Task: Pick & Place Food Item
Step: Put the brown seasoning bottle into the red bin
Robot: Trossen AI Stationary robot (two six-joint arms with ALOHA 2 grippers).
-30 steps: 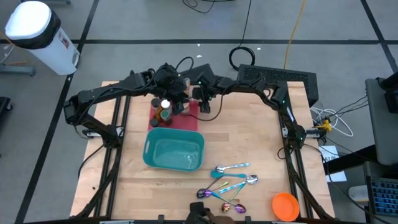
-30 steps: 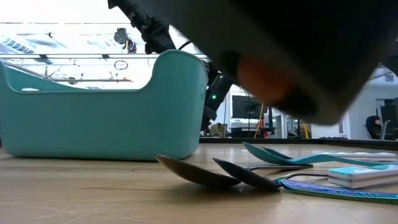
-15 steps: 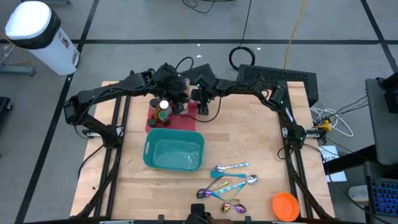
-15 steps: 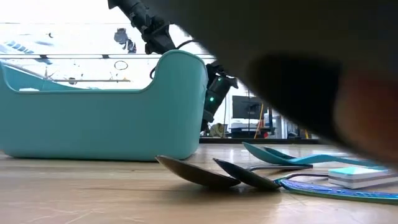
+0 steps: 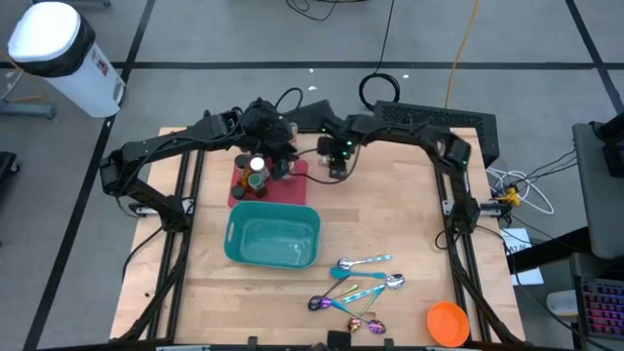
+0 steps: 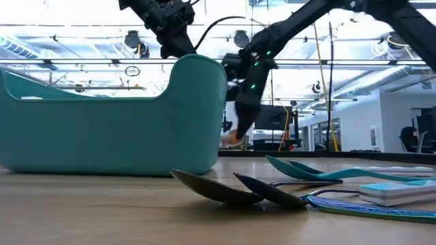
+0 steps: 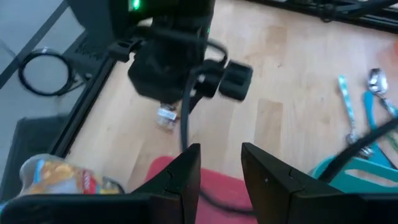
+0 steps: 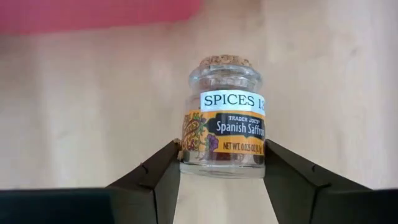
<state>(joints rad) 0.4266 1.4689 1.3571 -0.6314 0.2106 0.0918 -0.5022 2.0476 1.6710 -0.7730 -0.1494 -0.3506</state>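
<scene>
My right gripper point(image 5: 336, 172) hangs just right of the red mat point(image 5: 292, 190) at the table's far middle. It is shut on a small glass saffron jar point(image 8: 227, 127) with a cork stopper. The left wrist view shows the same jar point(image 7: 166, 117) below that gripper. My left gripper point(image 5: 278, 156) stays over the mat's far part, above the jars point(image 5: 255, 174) standing there. Its fingers point(image 7: 186, 177) are open, with nothing between them. A teal bin point(image 5: 273, 237) rests on the table nearer the front. My right gripper pinches the saffron jar's lower body point(image 8: 186, 152), below the label, between its two fingers point(image 8: 155, 177), one on each side. The fingers slant down from above. The cork end point(image 8: 225, 62) points away from the wrist. The jar point(image 6: 231, 138) hangs clear of the table.
Several spoons point(image 5: 356, 288) lie at the front right, and an orange lid point(image 5: 447, 322) lies near the front right corner. Bare wood lies to the right of the mat and the bin. A yellow-labelled jar point(image 7: 56, 177) stands close to my left gripper.
My right gripper has risen and gone toward the table's right edge, from the red mat's right edge to over bare wood, tipping more steeply downward. The saffron jar has gone with it, lifted clear. The dark thing that blocked the low view has gone.
</scene>
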